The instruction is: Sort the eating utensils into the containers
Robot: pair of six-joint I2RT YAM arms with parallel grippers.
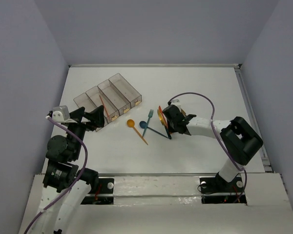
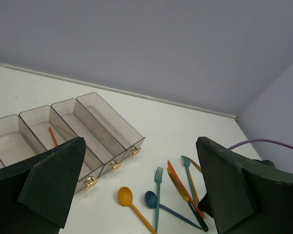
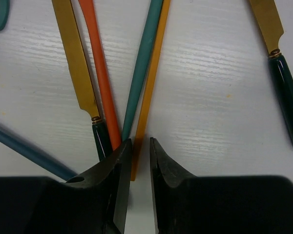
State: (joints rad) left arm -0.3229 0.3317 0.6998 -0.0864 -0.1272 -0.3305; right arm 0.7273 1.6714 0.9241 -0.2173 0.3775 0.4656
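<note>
The four joined smoky-clear containers [image 1: 109, 99] stand at the back left; one bin holds a thin red utensil [image 2: 53, 136]. The loose utensils lie in the middle: an orange spoon [image 1: 131, 124], a teal fork [image 1: 147, 119], a blue spoon [image 1: 151, 129], an orange-red knife [image 3: 100, 68], a gold-bladed dark-handled knife [image 3: 78, 63], a teal handle [image 3: 142, 58] and a yellow-orange handle [image 3: 149, 87]. My right gripper [image 3: 140, 146] is low on the table with its jaws a narrow gap apart around the end of the yellow-orange handle. My left gripper [image 2: 140, 161] is wide open and empty beside the containers' near ends.
A second gold knife with a dark green handle [image 3: 278, 58] lies to the right of my right gripper. The containers also show in the left wrist view [image 2: 107, 124], with brass knobs [image 2: 90, 181] on their near ends. Grey walls close in the table on three sides.
</note>
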